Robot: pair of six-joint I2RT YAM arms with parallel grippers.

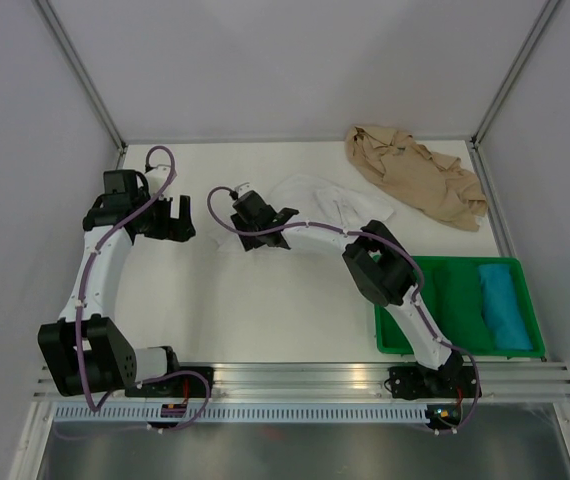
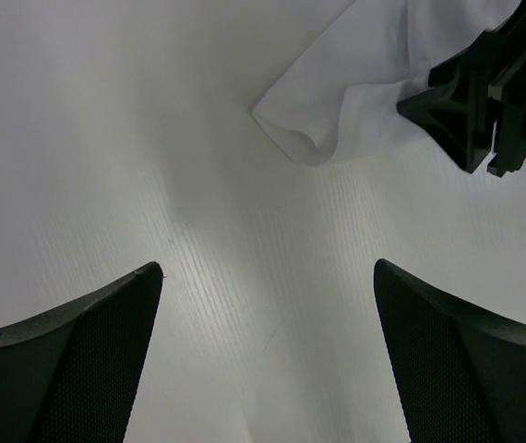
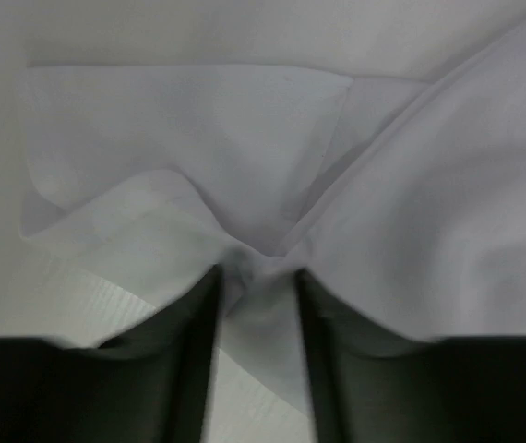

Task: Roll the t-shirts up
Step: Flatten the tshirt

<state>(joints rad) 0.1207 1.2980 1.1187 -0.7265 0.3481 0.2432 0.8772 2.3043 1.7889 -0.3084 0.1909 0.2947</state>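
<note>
At the left edge of the white t-shirt (image 1: 337, 203), the right gripper (image 3: 256, 277) is closing on a bunched fold of the fabric. Its two dark fingers (image 3: 198, 360) stand a little apart, and the cloth is bunched up into a ridge between them. Creases radiate from the ridge, and a flat folded panel lies just beyond it. The rest of this shirt lies spread and rumpled on the table (image 1: 265, 310), toward the far middle. The right arm reaches across the table in front of the shirt. The left gripper (image 2: 268, 268) is to the left, jaws spread fully wide and holding nothing, over bare table surface. It is near a loose corner of the white shirt but apart from it. The tan t-shirt (image 1: 415, 175) lies crumpled in the far right corner, apart from the white one. A green tray (image 1: 445, 300) sits at the near right and holds a teal cloth (image 1: 505, 305).
</note>
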